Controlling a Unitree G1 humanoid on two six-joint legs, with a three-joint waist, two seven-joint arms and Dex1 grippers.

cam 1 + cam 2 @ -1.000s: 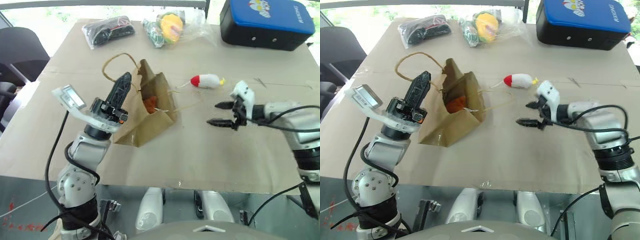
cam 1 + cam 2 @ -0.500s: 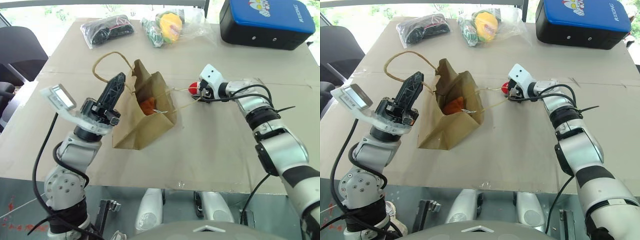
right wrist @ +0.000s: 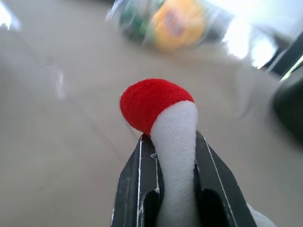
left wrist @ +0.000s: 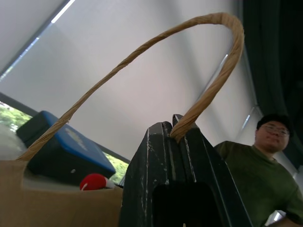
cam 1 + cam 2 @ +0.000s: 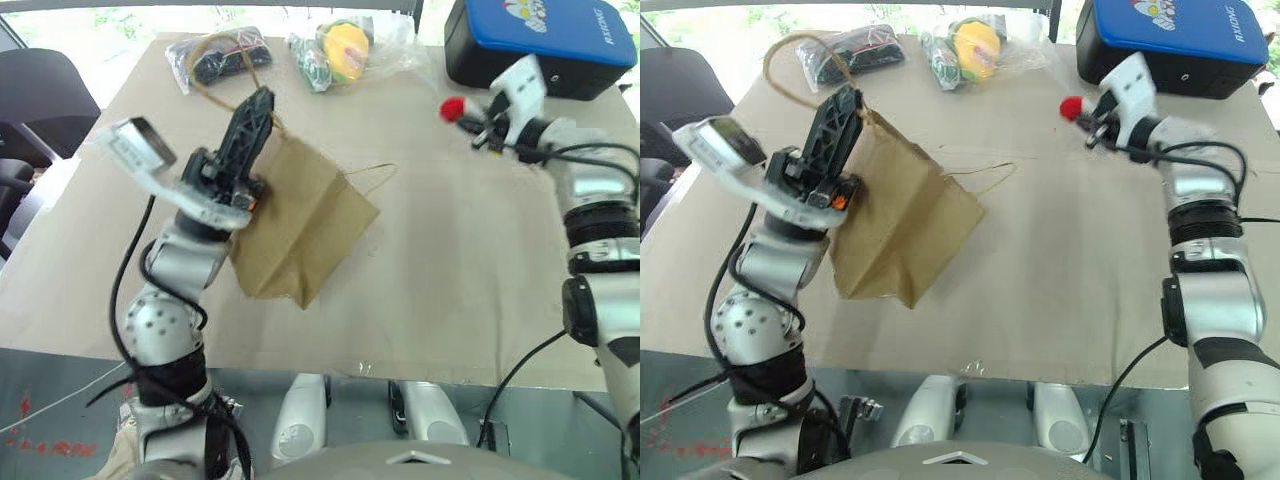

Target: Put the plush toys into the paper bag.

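Where a second earlier the right gripper [image 3: 168,156] had hovered with jaws apart short of the white chicken [image 3: 163,118] lying on the table [image 5: 450,270], it now pinched that toy between its black fingers and had carried it up off the cardboard to about two o'clock of the paper bag [image 5: 305,215], just in front of the blue-lidded case [image 5: 545,40]. The red comb end and part of the white body stuck out past the fingertips.

Meanwhile the left gripper [image 4: 182,130], pressed together on one twisted loop handle [image 4: 142,56], had lifted higher, so the bag hung tilted from it with its lower corner resting on the table and its mouth turned away from the head camera. The orange-brown toy seen inside earlier could no longer be made out, hidden by the bag wall.

Judging by this, one toy was probably bagged and the second was in hand, with the carry to the bag's mouth remaining.

On the case lid, white lettering ran along the edge; it seemed to end in "XIONG", though the opening letters were unclear. No other writing was legible.
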